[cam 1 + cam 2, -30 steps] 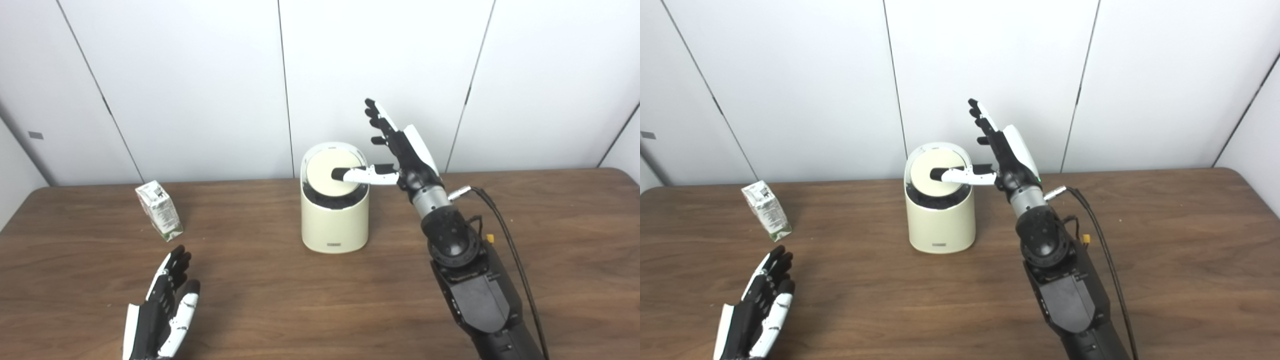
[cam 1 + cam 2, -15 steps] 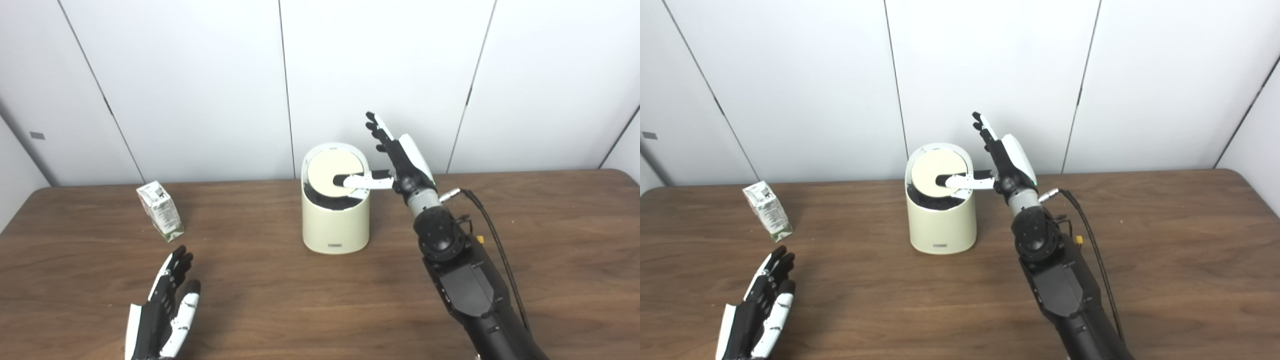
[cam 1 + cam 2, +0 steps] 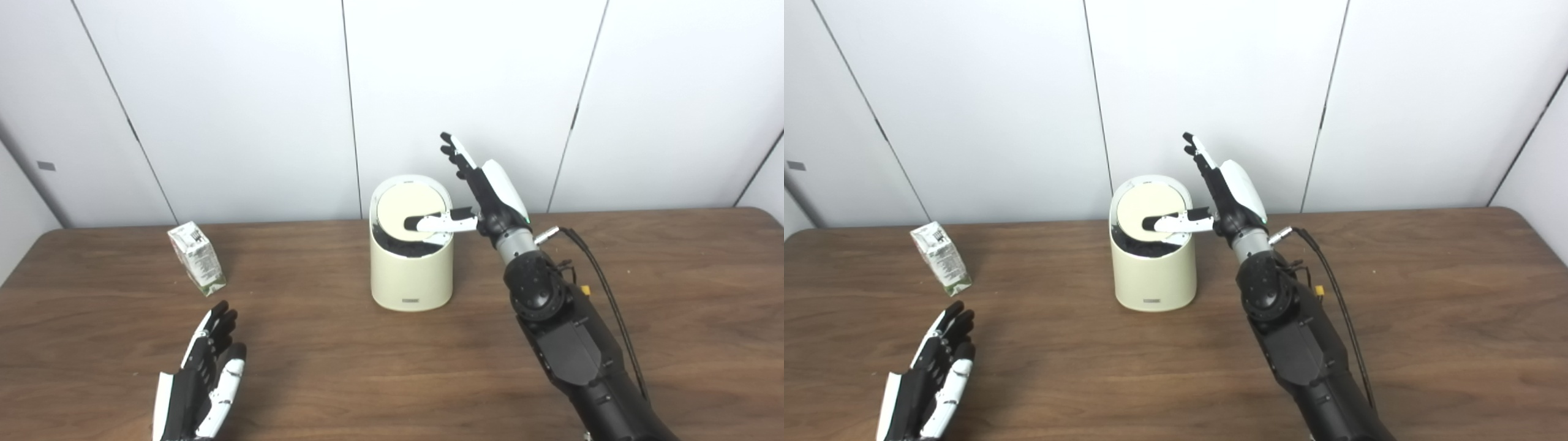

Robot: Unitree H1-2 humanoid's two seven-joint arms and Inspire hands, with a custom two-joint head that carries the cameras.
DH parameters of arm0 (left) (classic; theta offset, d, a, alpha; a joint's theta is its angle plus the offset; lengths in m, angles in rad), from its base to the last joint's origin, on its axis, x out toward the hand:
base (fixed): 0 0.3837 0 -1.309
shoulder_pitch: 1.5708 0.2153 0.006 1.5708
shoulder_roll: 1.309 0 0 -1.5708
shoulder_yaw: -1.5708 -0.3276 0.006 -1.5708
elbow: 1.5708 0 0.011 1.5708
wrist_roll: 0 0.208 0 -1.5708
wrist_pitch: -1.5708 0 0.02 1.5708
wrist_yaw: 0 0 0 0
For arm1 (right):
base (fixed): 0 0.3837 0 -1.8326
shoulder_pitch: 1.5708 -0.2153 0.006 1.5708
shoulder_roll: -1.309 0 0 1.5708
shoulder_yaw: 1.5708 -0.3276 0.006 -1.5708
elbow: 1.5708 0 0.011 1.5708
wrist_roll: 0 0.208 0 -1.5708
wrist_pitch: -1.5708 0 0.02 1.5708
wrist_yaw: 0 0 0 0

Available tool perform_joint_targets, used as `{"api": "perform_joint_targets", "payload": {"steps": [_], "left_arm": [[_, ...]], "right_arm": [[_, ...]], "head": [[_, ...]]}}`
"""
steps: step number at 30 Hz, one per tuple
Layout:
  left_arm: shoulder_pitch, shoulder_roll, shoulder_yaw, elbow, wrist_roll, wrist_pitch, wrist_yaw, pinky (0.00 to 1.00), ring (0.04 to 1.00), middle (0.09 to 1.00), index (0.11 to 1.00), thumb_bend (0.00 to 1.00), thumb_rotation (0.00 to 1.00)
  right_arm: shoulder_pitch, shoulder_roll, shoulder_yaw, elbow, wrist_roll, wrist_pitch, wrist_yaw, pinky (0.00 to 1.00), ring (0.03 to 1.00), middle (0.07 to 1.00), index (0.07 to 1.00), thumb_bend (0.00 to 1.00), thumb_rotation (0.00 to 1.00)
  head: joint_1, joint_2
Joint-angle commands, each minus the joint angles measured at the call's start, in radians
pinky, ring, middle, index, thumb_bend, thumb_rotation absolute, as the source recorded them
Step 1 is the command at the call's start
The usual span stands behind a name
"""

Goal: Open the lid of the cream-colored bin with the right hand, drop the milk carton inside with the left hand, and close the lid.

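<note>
The cream-colored bin [image 3: 411,272] stands at the table's middle back. Its round lid [image 3: 409,211] is shut, with a dark band along its lower front edge. My right hand [image 3: 481,193] is open beside the bin's right rim, fingers raised, with the thumb lying across the lid's right part. The small white and green milk carton [image 3: 197,257] stands tilted at the back left, alone. My left hand [image 3: 199,380] rests open, palm inward, near the table's front left, well short of the carton.
The brown wooden table [image 3: 343,367] runs the full width of the view, with white wall panels behind. A black cable [image 3: 597,269] trails from my right wrist over the table's right side.
My right hand has dropped lower and shifted a little left, its thumb now lying lower on the lid. The lid stays shut. The left hand and the carton have not moved.
</note>
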Motion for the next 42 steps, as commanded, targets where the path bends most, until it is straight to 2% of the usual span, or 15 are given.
{"api": "perform_joint_targets", "payload": {"steps": [1, 11, 15, 23, 25, 27, 31, 37, 42], "left_arm": [[0.041, -0.026, -0.016, 0.060, -0.007, -0.012, 0.011, 0.92, 0.905, 0.894, 0.956, 0.45, 0.64], [0.041, -0.026, -0.016, 0.060, -0.007, -0.012, 0.011, 0.92, 0.905, 0.894, 0.956, 0.45, 0.64], [0.034, -0.024, -0.016, 0.081, -0.005, -0.046, 0.013, 0.90, 0.909, 0.892, 0.949, 0.44, 0.60], [0.033, -0.027, -0.015, 0.083, -0.002, -0.053, 0.015, 0.90, 0.912, 0.893, 0.950, 0.42, 0.59], [0.033, -0.029, -0.015, 0.085, 0.005, -0.057, 0.020, 0.90, 0.911, 0.888, 0.948, 0.43, 0.59], [0.032, -0.028, -0.016, 0.090, 0.013, -0.065, 0.023, 0.89, 0.910, 0.888, 0.948, 0.42, 0.59], [0.031, -0.029, -0.016, 0.090, 0.005, -0.060, 0.022, 0.89, 0.910, 0.891, 0.948, 0.42, 0.59], [0.032, -0.026, -0.018, 0.083, 0.006, -0.052, 0.024, 0.92, 0.914, 0.888, 0.944, 0.42, 0.60], [0.031, -0.026, -0.018, 0.085, 0.001, -0.047, 0.023, 0.90, 0.915, 0.891, 0.948, 0.44, 0.59]], "right_arm": [[-0.046, -0.019, 0.004, -0.008, -0.019, -0.036, -0.016, 0.86, 0.919, 0.924, 0.973, 0.98, 0.34], [-0.046, -0.018, 0.002, -0.007, -0.021, -0.039, -0.016, 0.86, 0.919, 0.924, 0.973, 0.98, 0.34], [-0.095, -0.060, 0.064, -0.044, -0.111, -0.004, 0.027, 0.83, 0.899, 0.912, 0.962, 1.00, 0.31], [-0.106, -0.067, 0.079, -0.046, -0.128, 0.008, 0.040, 0.84, 0.903, 0.913, 0.963, 1.00, 0.30], [-0.116, -0.073, 0.088, -0.037, -0.142, 0.007, 0.044, 0.81, 0.900, 0.908, 0.961, 1.00, 0.28], [-0.122, -0.077, 0.093, -0.025, -0.151, 0.001, 0.041, 0.82, 0.904, 0.907, 0.961, 1.00, 0.28], [-0.121, -0.070, 0.080, -0.020, -0.139, 0.004, 0.031, 0.80, 0.884, 0.896, 0.955, 1.00, 0.31], [-0.110, -0.043, 0.031, -0.023, -0.068, 0.010, 0.031, 0.78, 0.866, 0.891, 0.948, 1.00, 0.36], [-0.100, -0.042, 0.025, -0.040, -0.056, 0.010, 0.034, 0.79, 0.877, 0.894, 0.956, 0.97, 0.36]], "head": [[0.001, 0.001], [0.001, 0.001], [0.002, 0.008], [0.004, 0.010], [0.004, 0.008], [0.005, 0.007], [0.005, 0.008], [0.000, 0.009], [0.000, 0.009]]}}
